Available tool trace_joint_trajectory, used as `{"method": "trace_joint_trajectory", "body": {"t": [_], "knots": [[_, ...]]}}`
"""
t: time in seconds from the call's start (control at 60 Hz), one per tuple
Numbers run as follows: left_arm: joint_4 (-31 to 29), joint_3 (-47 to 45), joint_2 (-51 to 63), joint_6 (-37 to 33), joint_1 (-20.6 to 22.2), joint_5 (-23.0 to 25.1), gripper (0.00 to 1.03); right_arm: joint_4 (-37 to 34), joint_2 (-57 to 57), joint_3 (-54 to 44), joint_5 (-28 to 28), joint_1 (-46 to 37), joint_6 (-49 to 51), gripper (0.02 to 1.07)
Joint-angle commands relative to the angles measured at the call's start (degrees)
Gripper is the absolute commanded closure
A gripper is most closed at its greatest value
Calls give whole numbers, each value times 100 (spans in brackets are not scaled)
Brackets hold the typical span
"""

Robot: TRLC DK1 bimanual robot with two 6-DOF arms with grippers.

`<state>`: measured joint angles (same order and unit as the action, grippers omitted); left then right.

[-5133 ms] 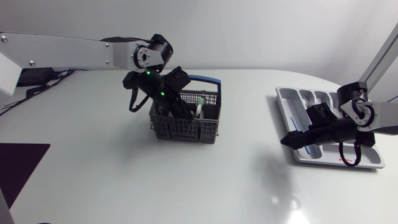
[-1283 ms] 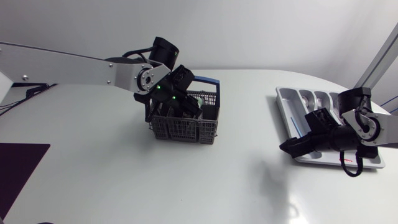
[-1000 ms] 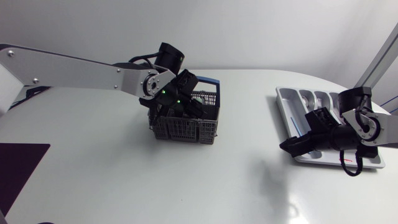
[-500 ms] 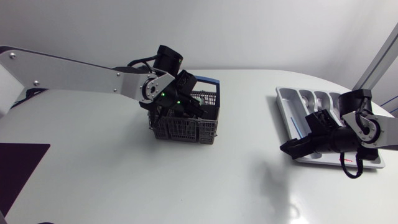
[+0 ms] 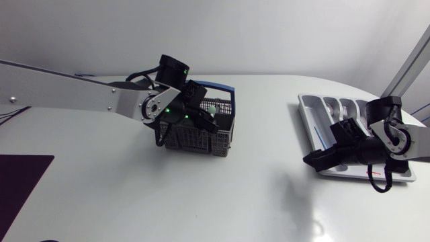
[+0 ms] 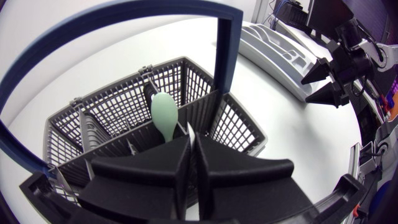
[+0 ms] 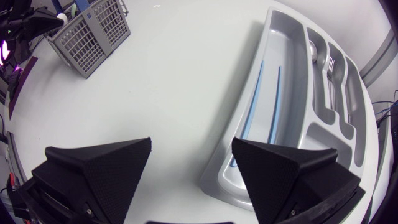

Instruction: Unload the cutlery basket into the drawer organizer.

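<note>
Left end effector (image 6: 189,134) pinched tight on white utensil beside green spoon, bowl upward, inside basket (image 5: 201,140). The grip looks set for lifting it clear. Right end effector (image 7: 191,144) gapes wide over counter (image 5: 255,195) just beside organizer (image 7: 295,106), likely stationed to receive.

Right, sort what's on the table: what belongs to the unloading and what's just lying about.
Job:
- cutlery basket
- green spoon, in the basket
- white utensil, held by the left gripper
- drawer organizer, a fork and blue sticks in it
- right gripper, open by the organizer

Lying about:
- dark patch at the table's corner, cannot tell what
</note>
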<state>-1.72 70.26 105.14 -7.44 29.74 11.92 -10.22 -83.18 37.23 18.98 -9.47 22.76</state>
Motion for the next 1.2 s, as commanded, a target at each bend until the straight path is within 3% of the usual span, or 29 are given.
{"method": "trace_joint_trajectory", "body": {"t": [0.0, 0.25, 0.383, 0.417, 0.583, 1.0, 1.183], "knots": [[154, -293, -293, 120, -73, 29, 100, 55, 56, -155, -44, -19, 18, 14], [479, -575, -688, 287, -152, 346, 100, 55, 74, -181, -70, -19, 9, 14], [664, -619, -908, 762, -390, 1058, 100, 55, 91, -181, -88, -11, 0, 14], [699, -584, -961, 1017, -530, 1436, 100, 55, 91, -181, -97, -2, 0, 14], [708, -496, -1180, 1377, -697, 1998, 100, 20, 153, -155, -105, 7, -18, 14], [75, -364, -2393, 1439, -724, 2684, 100, -683, 1330, 188, 123, 359, -132, 13], [-92, -417, -2420, 1236, -495, 3044, 100, -1272, 2227, 408, 528, 1132, -272, 13]]}}
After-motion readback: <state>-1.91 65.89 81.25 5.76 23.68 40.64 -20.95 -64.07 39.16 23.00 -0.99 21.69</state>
